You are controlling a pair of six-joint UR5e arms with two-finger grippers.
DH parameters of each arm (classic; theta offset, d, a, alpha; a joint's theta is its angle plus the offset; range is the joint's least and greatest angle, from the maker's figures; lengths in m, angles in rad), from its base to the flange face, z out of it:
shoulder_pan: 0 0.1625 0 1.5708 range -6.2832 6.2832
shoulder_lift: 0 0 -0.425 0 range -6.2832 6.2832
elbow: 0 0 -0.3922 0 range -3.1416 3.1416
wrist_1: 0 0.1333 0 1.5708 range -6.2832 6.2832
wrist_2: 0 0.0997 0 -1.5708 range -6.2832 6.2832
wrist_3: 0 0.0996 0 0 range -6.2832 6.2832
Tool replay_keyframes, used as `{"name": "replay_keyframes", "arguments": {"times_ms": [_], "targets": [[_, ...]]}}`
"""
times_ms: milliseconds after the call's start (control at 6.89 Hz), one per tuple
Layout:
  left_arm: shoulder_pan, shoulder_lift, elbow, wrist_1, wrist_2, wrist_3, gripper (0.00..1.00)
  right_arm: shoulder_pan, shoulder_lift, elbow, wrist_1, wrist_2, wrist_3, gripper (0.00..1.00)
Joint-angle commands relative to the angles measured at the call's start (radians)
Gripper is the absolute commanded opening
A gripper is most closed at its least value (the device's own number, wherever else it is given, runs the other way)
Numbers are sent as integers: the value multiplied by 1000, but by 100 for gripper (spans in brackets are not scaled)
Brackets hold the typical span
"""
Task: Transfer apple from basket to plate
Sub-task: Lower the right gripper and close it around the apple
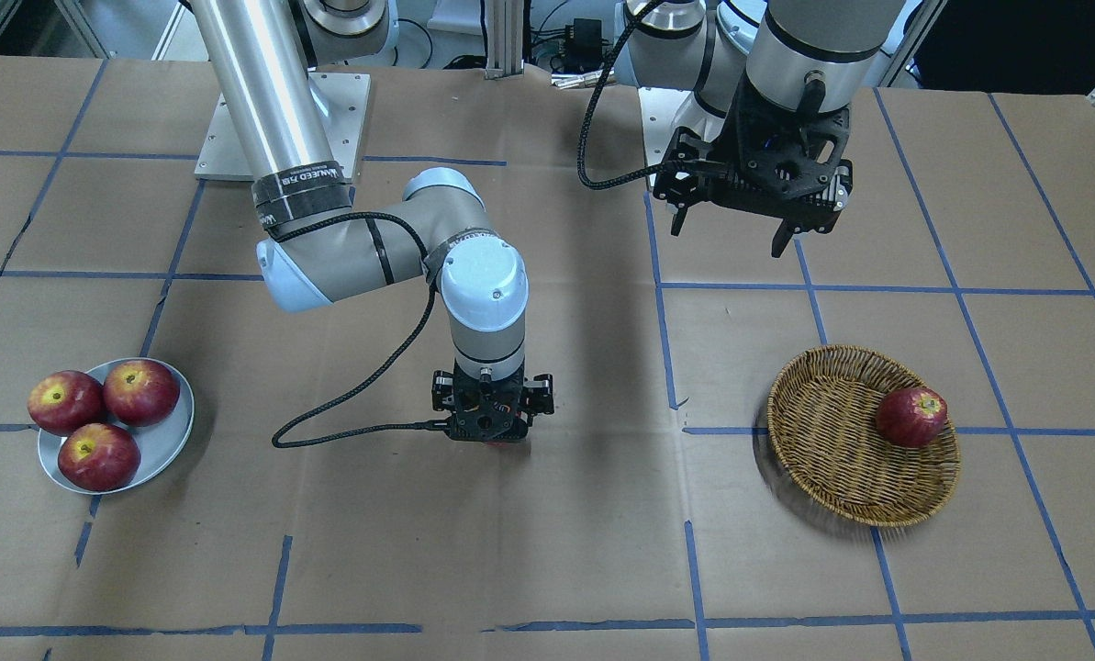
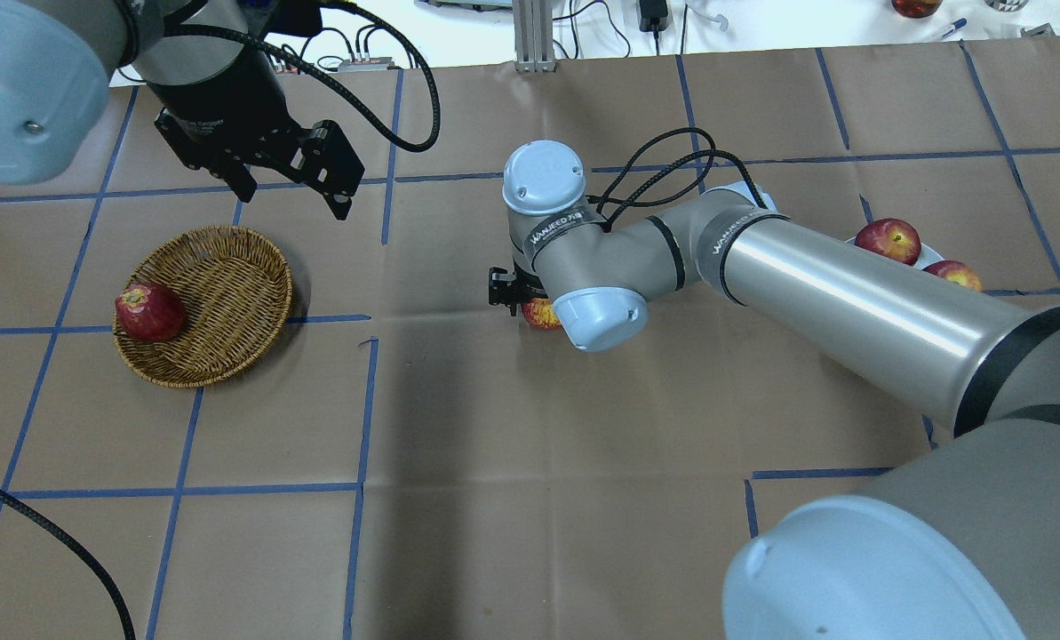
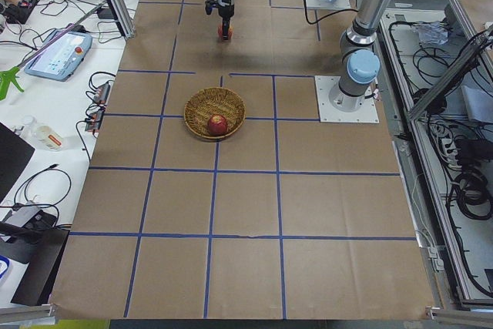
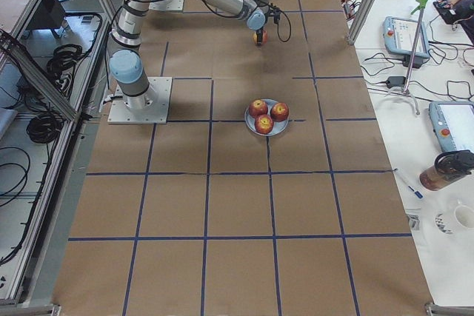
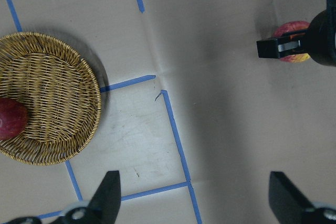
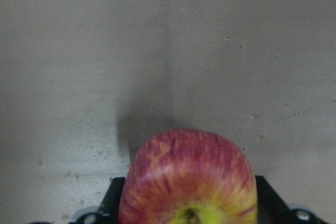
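Note:
My right gripper [image 2: 530, 307] is starting to close around the streaky red-orange apple [image 6: 189, 177] with a yellow stem patch, low over the middle of the table, between basket and plate. The apple also shows in the overhead view [image 2: 540, 314] and the left wrist view [image 5: 291, 48]. The wicker basket [image 1: 822, 431] holds one darker red apple [image 1: 911, 416]. The pale blue-grey plate [image 1: 166, 441] carries three dark red apples. My left gripper [image 1: 729, 237] is open and empty, raised behind the basket.
Brown paper with blue tape lines covers the table. The right arm's long link [image 2: 849, 293] stretches over the table and partly hides the plate [image 2: 934, 253] in the overhead view. Arm base plates stand at the robot's side.

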Motion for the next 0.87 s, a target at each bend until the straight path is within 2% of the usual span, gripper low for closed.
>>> {"name": "replay_keyframes", "arguments": {"times_ms": [0, 290, 581, 726], "targets": [[0, 2, -1, -4, 0, 2, 100, -3, -5, -11, -3, -3, 1, 60], [0, 2, -1, -2, 0, 1, 100, -5, -24, -100, 20, -9, 4, 60], [0, 2, -1, -1, 0, -1, 100, -35, -158, -152, 211, -10, -26, 60], [2, 0, -1, -1, 0, -1, 100, -96, -221, -149, 288, -41, -127, 60]]}}
